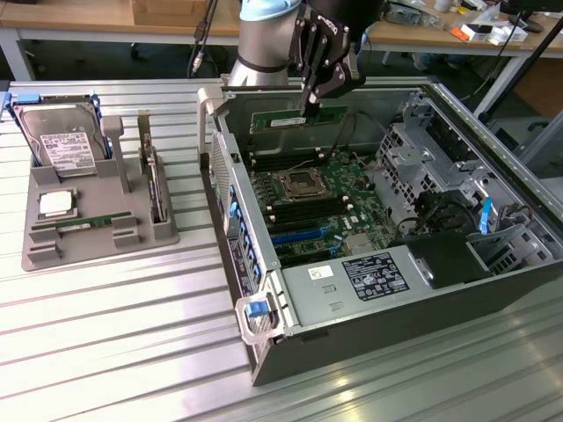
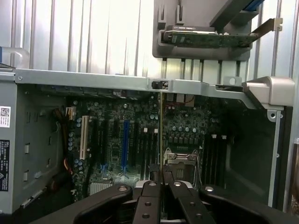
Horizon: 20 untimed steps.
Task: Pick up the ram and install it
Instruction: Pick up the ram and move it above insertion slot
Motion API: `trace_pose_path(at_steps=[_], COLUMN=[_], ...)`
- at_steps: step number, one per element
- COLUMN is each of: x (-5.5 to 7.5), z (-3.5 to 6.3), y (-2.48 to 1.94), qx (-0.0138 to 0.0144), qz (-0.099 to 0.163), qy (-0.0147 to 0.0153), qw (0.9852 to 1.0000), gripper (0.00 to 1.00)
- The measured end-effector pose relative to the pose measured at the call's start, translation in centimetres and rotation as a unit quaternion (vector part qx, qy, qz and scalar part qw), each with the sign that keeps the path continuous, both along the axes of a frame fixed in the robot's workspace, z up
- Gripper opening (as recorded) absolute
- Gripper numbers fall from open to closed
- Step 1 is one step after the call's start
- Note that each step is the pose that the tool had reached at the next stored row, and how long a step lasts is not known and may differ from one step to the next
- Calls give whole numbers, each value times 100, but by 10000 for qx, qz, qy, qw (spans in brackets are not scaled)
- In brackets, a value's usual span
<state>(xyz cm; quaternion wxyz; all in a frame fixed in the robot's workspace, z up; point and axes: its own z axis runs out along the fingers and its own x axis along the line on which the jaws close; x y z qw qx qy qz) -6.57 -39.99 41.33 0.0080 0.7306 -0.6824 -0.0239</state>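
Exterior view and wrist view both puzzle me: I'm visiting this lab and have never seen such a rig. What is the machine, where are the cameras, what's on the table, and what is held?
The machine is a robot arm ending in a gripper, a two-fingered clamp. The exterior view comes from a camera off the arm, looking at a metal table. The wrist view comes from a camera on the arm, looking past the fingers. On the table lies an open computer case with its motherboard exposed. At the exterior view's left sits a grey tray of parts: a hard drive, a processor chip and a memory stick. The gripper is shut on the ram, a green stick, above the motherboard; the wrist view shows it edge-on as a thin line.
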Motion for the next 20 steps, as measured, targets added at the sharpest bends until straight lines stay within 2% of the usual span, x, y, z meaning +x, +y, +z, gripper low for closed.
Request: trace_pose_path(at_steps=[20], x=[449], z=[-5], y=[0], qx=[0], qz=[1], qy=[0], qw=[10000], gripper=[12])
